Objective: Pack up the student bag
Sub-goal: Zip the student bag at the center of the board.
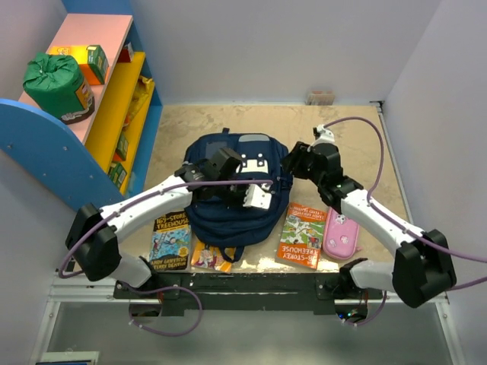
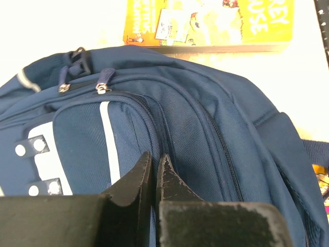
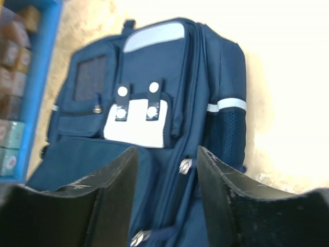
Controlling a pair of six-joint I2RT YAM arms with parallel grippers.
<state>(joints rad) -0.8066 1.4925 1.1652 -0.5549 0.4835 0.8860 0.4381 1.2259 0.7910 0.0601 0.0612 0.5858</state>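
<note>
The navy student bag (image 1: 221, 217) lies flat mid-table, front pocket with white patches facing up. My left gripper (image 1: 261, 199) rests on its front; in the left wrist view its jaws (image 2: 154, 158) are shut, tips pinching a fold of blue fabric (image 2: 205, 103) beside the front pocket's zip. My right gripper (image 1: 289, 163) hovers at the bag's right side. In the right wrist view it (image 3: 167, 150) stands open over the bag (image 3: 149, 67), a silver zipper pull (image 3: 185, 165) in the gap between its fingers, untouched. A second pull (image 3: 138, 237) shows lower down.
Books lie at the bag's near side: one at the left (image 1: 170, 242), an orange one (image 1: 207, 257) partly under it, and a yellow-orange one (image 1: 302, 236) at the right beside a pink pencil case (image 1: 341, 234). A coloured shelf (image 1: 114, 99) with a green sack (image 1: 55, 82) stands at the left.
</note>
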